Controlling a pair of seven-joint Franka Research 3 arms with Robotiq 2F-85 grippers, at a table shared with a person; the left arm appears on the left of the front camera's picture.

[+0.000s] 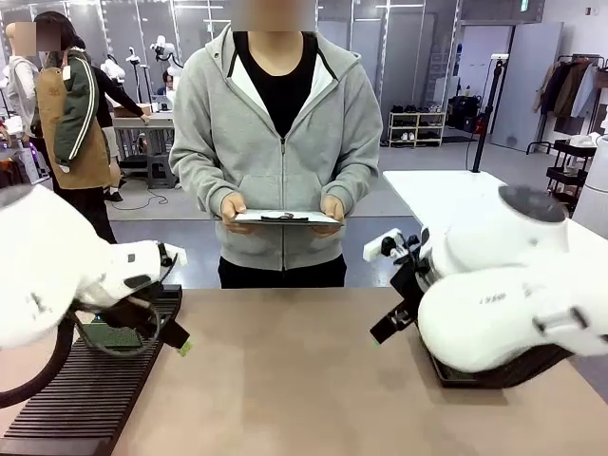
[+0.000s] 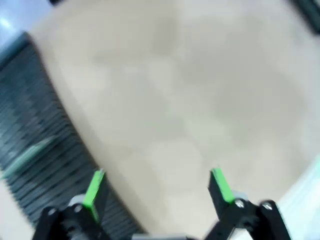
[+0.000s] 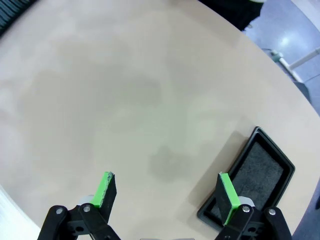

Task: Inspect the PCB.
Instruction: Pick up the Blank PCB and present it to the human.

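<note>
From the robot's side of the table (image 1: 304,380), the person (image 1: 280,123) in a grey hooded jacket stands at 12 o'clock, across the far edge, with both hands (image 1: 234,205) holding a thin grey slab (image 1: 271,217) flat at waist height, one hand at each end. The PCB (image 1: 109,334) is nowhere near that slab. It sits down at about 8 o'clock on the black ribbed rack (image 1: 85,399) that runs along the left side of the tabletop, a small green board partly ringed by the left arm's dark cable. In the left wrist view, which is blurred, it shows as a pale green sliver lying across the rack's ribs at about 9 o'clock. The left gripper (image 2: 157,186) hangs over bare tabletop just inside the rack's edge. Its jaws are spread wide, the green pads (image 2: 94,187) well apart, and there is nothing between them. The right gripper (image 3: 166,191) is likewise wide open and empty, with only tan tabletop below the gap between its fingers. A shallow black tray (image 3: 255,170) with a speckled grey floor lies at about 4 o'clock on the table, under the bulk of the right arm. In the right wrist view it is just beside one finger. Neither gripper touches the board, the rack or the tray.
</note>
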